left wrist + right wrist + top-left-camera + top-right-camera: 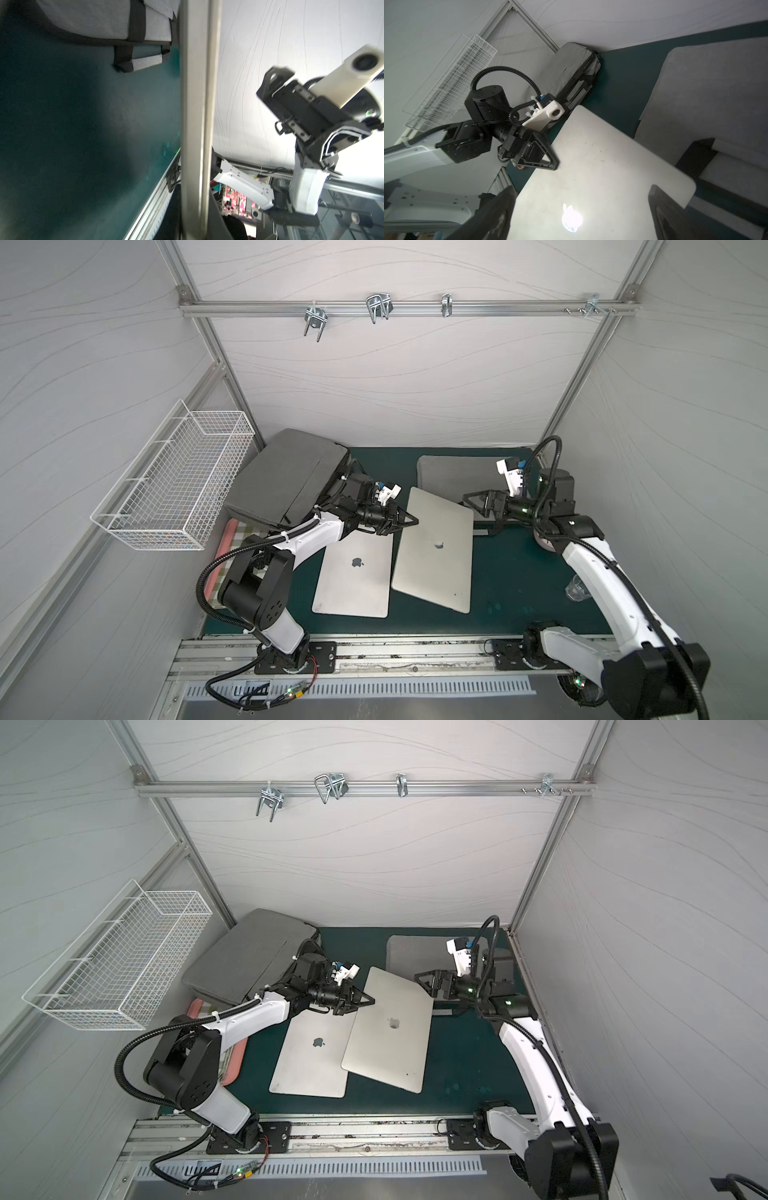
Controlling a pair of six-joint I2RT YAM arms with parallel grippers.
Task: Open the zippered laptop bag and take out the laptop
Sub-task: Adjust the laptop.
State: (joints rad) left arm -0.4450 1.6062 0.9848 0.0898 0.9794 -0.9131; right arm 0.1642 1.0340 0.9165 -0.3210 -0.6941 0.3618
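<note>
One padded gray bag (pixel 286 477) is lying at the far left of the desk (pixel 511 580), beside a wire basket (pixel 174 489). Just right of it the left jaws are pinching the left edge of the silver laptop (pixel 436 556), whose near left corner is overlapping a second laptop (pixel 353 580) lying flat. The right jaws are standing wide apart, holding nothing, just off the laptop's far right corner, near a flat gray bag (pixel 453 472) lying far right.

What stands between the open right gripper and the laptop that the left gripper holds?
Nothing visible does. The right gripper sits open beside the laptop's far corner; the left gripper pinches its opposite edge.
</note>
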